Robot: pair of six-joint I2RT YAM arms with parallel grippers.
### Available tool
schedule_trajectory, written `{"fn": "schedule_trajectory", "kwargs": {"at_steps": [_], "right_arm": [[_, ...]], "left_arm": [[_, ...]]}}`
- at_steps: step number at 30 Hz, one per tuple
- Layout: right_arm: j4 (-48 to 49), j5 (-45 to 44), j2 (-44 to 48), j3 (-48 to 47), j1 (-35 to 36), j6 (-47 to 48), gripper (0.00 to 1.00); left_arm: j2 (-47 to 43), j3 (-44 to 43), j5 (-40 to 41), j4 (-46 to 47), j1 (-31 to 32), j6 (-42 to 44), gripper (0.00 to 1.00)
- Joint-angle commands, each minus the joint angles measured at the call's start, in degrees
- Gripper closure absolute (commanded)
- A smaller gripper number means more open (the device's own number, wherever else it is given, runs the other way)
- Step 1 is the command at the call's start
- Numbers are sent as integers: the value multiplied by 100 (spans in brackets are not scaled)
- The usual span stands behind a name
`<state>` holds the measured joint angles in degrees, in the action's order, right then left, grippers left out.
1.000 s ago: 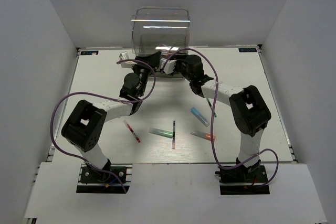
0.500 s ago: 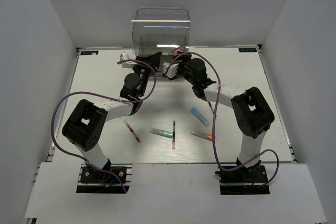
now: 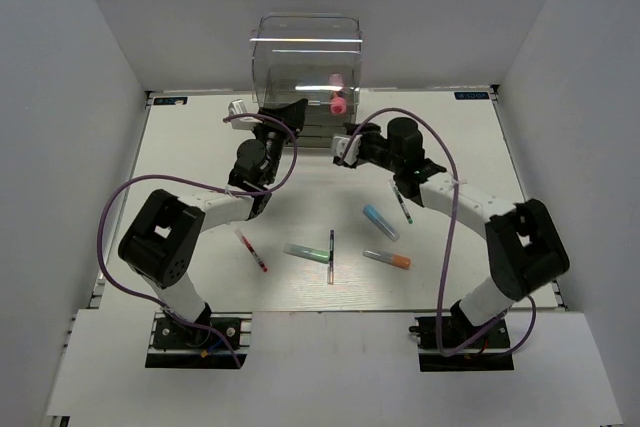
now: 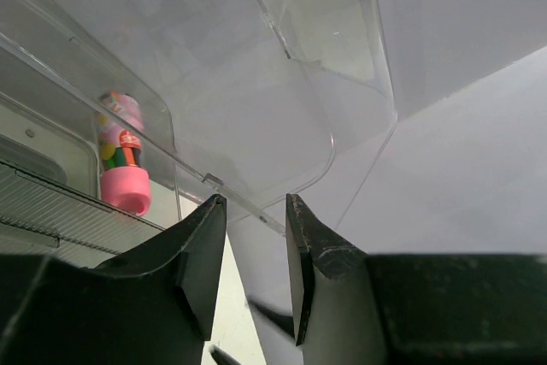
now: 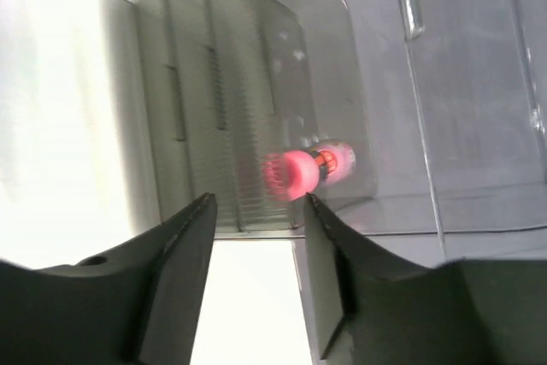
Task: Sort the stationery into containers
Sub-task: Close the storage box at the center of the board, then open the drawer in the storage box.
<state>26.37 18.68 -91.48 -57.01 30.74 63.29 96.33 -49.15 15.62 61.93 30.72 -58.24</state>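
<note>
Left gripper [image 3: 287,112] [image 4: 255,211]: sits at the lower left front of the tall clear box [image 3: 305,52] [image 4: 171,32] [image 5: 359,66], which stands at the far edge of the white table [image 3: 480,147]; has the thin see-through rim of a drawer [image 4: 273,126] between two parted black fingers, as seen from the left wrist. Right gripper [image 3: 343,147] [image 5: 256,203]: hovers just in front of the box, a little to the right and apart from it; stands open and empty in the right wrist view, with bright tabletop and the box's ribbed front showing between the fingers. Chunky pink tube [image 3: 338,97] [image 4: 121,160] [image 5: 299,168]: lies on its side inside the box behind the clear wall, round pink end toward the right wrist camera; cannot tell which drawer. Other stationery: lies loose on the table between the two arms. From left to right in the overhead view: thin red pen [image 3: 252,250], green marker [image 3: 305,252], dark pen [image 3: 331,255] just beside the green marker's tip, grey-orange marker [image 3: 387,259], and light-blue marker [image 3: 380,221] slightly farther back. Second dark pen [image 3: 403,205]: lies partly under the right forearm.
</note>
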Motion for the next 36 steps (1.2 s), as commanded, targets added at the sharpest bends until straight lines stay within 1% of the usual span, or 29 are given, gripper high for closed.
{"fn": "schedule_trajectory", "kwargs": {"at_steps": [1,2,3,4,5,7,8,9,10,11,12,13,17,18,20,22,23,24,25,27,28,30,33,36], "right_arm": [[-1078,873,508,155,-33,-439,55],[-1273,892,596,225,-42,-527,60],[-1310,875,701,278,-33,-624,69],[-1319,822,745,383,-42,-859,72],[-1362,787,876,471,-59,-1071,74],[-1389,725,930,594,-86,-1448,74],[-1450,708,1017,656,-86,-1651,72],[-1477,681,1044,717,-129,-1836,59],[-1477,655,1053,744,-121,-1959,51],[-1451,620,1106,770,-138,-2074,46],[-1459,533,1124,788,-147,-2405,43],[-1459,523,1133,806,-156,-2504,40],[-1459,453,1133,859,-218,-3005,39],[-1503,461,1141,867,-218,-3093,39],[-1512,470,1141,902,-253,-3217,39],[-1477,444,1141,946,-305,-3383,39],[-1468,453,1133,964,-323,-3428,40],[-1477,444,1133,964,-323,-3480,40],[-1468,479,1141,981,-367,-3612,42],[-1468,514,1133,1008,-428,-3691,47],[-1451,558,1194,1034,-437,-3735,50],[-1424,602,1168,1061,-490,-3780,51],[-1398,628,1212,1113,-569,-3806,51],[-1389,646,1247,1149,-631,-3789,51]], "left_arm": [[-18,-139,-94,223,13,-56,56],[-18,-139,-94,162,13,-56,56],[43,-70,-42,109,13,-108,56],[43,-69,-41,109,13,-109,56],[43,1,11,56,13,-170,56],[105,1,12,-41,13,-223,56],[183,71,64,-128,13,-223,56],[184,72,64,-181,13,-293,56],[184,133,64,-338,13,-346,56],[245,133,64,-470,13,-398,53],[245,133,125,-585,13,-399,52],[245,194,126,-673,13,-451,51],[298,248,179,-1199,13,-531,43],[350,248,179,-1340,13,-592,40],[403,125,231,-1648,13,-592,38],[561,64,231,-1728,13,-592,38],[631,-24,162,-1728,13,-662,38],[780,-25,161,-1807,-48,-663,40],[869,-103,100,-1807,-49,-663,46],[1096,-244,99,-1807,-101,-715,52],[1176,-245,99,-1807,-101,-715,53],[1317,-402,99,-1860,-101,-715,53],[1554,-552,152,-1694,-101,-715,48],[1739,-623,223,-1465,-154,-715,47]]}}
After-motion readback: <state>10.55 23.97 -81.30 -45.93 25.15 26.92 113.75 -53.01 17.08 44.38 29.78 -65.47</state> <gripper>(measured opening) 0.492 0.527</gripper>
